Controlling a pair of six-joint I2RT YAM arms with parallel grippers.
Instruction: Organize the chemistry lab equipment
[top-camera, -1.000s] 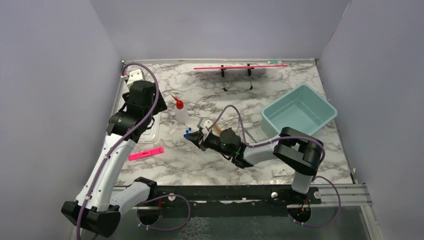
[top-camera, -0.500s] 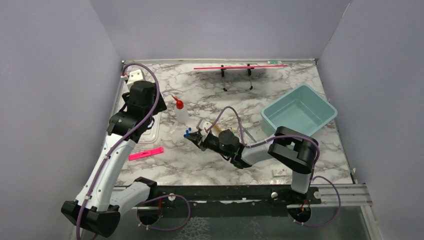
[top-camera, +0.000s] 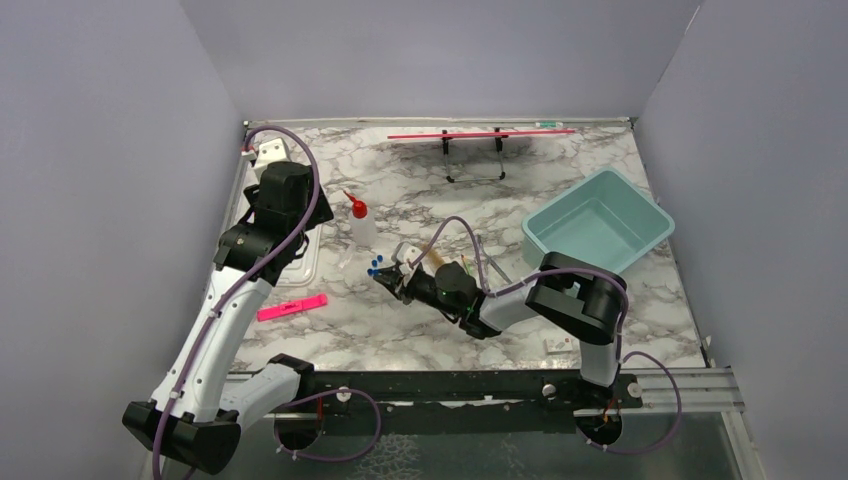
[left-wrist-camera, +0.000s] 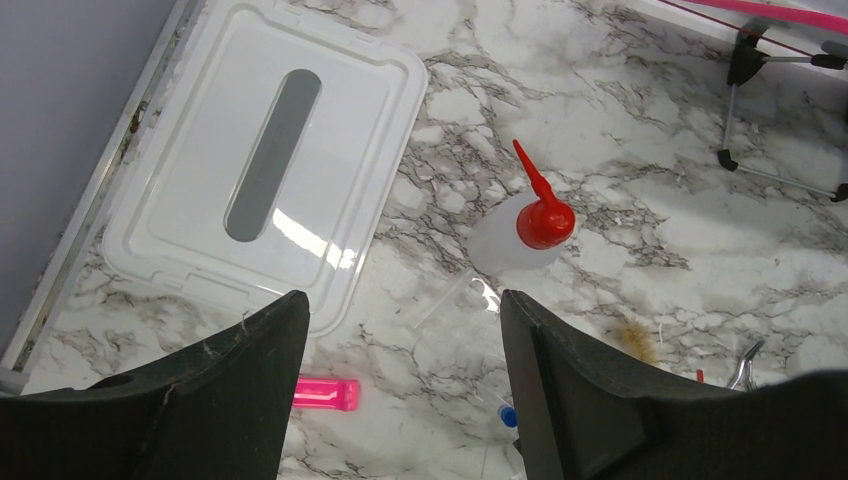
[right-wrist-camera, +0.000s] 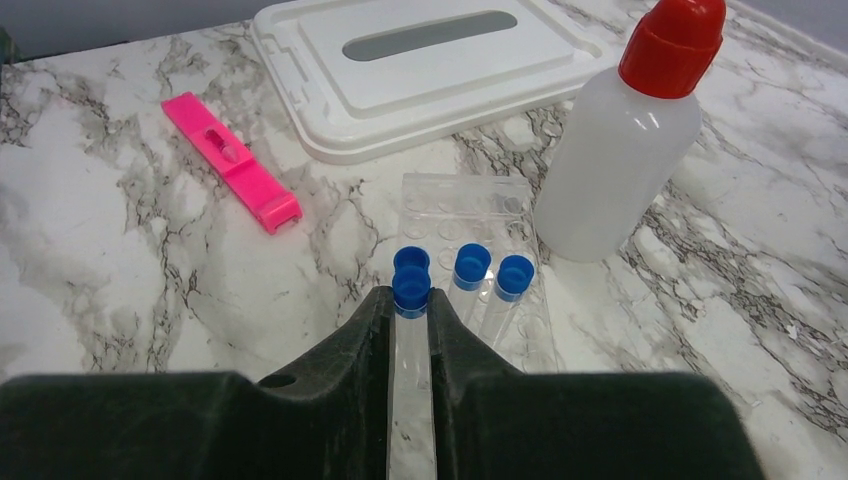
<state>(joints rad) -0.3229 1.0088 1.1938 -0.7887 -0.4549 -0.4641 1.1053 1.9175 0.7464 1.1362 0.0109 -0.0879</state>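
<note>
My right gripper is shut on a blue-capped clear tube, low over the table's middle. Three more blue-capped tubes stand just ahead in a clear plastic rack. The squeeze bottle with red nozzle stands left of the middle; it also shows in the top view and the left wrist view. My left gripper is open and empty, held above the table near the white lid. The tan brush and metal forceps show partly in the left wrist view.
A white lid lies flat at the left edge. A flat pink strip lies near it. A teal bin stands at the right. A long red rod on a black stand is at the back.
My right arm has shifted slightly left with the tube still in its jaws. The left arm has not moved.
</note>
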